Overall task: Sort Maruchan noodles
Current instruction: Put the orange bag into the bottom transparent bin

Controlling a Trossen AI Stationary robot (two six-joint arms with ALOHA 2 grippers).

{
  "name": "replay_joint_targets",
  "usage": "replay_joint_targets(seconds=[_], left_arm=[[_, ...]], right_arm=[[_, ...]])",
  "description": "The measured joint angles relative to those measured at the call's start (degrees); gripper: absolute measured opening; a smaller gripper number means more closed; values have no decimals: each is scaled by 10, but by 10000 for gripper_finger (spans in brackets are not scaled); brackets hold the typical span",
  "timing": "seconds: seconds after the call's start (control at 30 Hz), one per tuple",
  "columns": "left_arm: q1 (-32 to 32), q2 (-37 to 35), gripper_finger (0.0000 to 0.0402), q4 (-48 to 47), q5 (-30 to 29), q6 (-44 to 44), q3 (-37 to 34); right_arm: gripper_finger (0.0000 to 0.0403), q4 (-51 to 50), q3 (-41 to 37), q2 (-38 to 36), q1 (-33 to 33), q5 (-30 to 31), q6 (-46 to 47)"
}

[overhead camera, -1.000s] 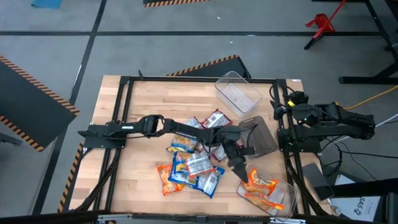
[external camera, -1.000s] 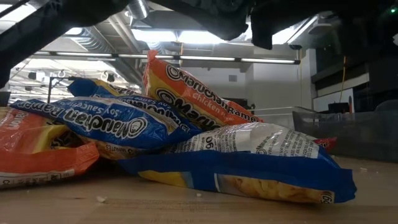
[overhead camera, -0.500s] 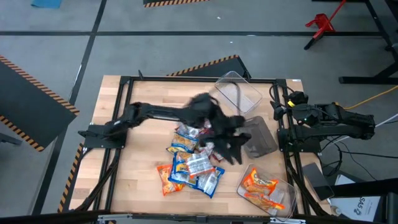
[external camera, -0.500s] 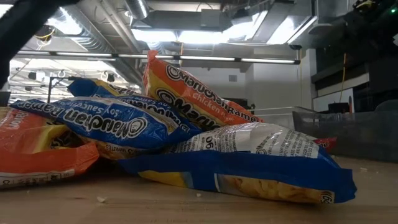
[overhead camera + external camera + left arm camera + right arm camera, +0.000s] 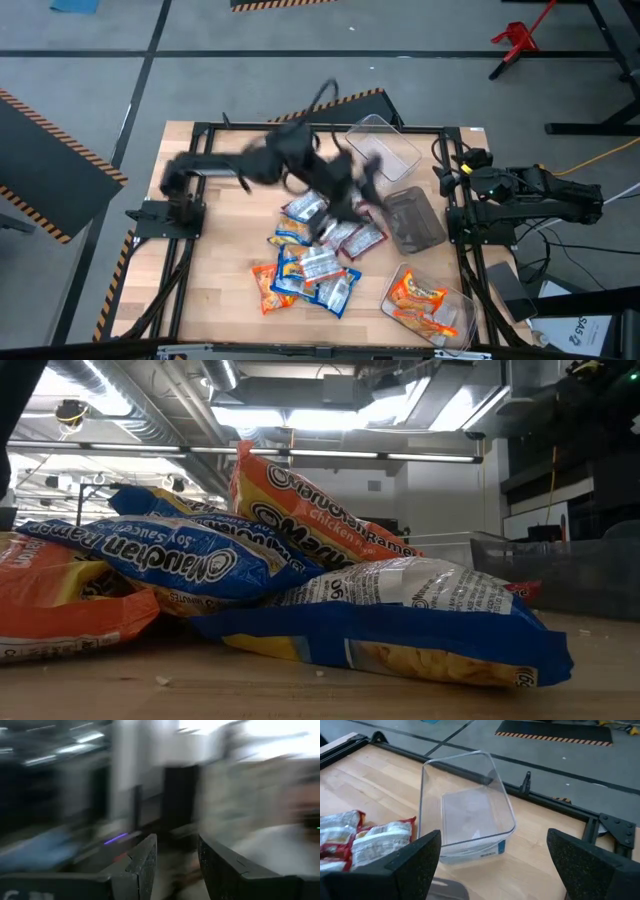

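The Maruchan noodles lie in a loose pile on the wooden table: orange, blue with yellow and red with white packets. The packets lean on one another. More orange packets lie in a clear tub at the near right. My left gripper hangs blurred, high above the table's middle, open with nothing between its fingers. My right gripper waits open at the table's right edge, facing an empty clear tub.
A dark grey tub stands right of the pile, between the far clear tub and the near clear tub's rim. A black frame runs round the tabletop. Bare wood shows at the left.
My left gripper has risen from just over the near-right tub of orange packets and swung toward the far edge and the table's middle, rolling as it went. The gap between its fingers shows no change. The pile has stayed where it was.
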Motion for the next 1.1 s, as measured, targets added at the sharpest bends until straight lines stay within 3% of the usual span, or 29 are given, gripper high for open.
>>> replay_joint_targets(seconds=[0.17, 0.23, 0.27, 0.4, 0.5, 0.63, 0.87, 1.1], left_arm=[[27, -77, 135, -253, -399, 107, 2], [27, -91, 135, -359, -502, 104, 2], [27, -92, 135, -401, -524, 92, 2], [12, -95, 135, -583, -499, 35, -7], [-14, -99, 136, -626, -493, 11, -66], [-63, -94, 138, -597, -492, 0, -168], [-153, -94, 141, -416, -494, 48, -365], [-216, -96, 141, -326, -520, 170, -461]], right_arm=[[351, 0, 0, 0, 0, -3, -1], [351, 0, 0, 0, 0, -3, -2], [351, 0, 0, 0, 0, -3, -2], [351, 0, 0, 0, 0, -3, -2], [351, 0, 0, 0, 0, -3, -2], [351, 0, 0, 0, 0, -2, -2], [351, 5, 0, 0, 0, -3, -14], [351, 7, 0, 0, 0, -3, -19]])
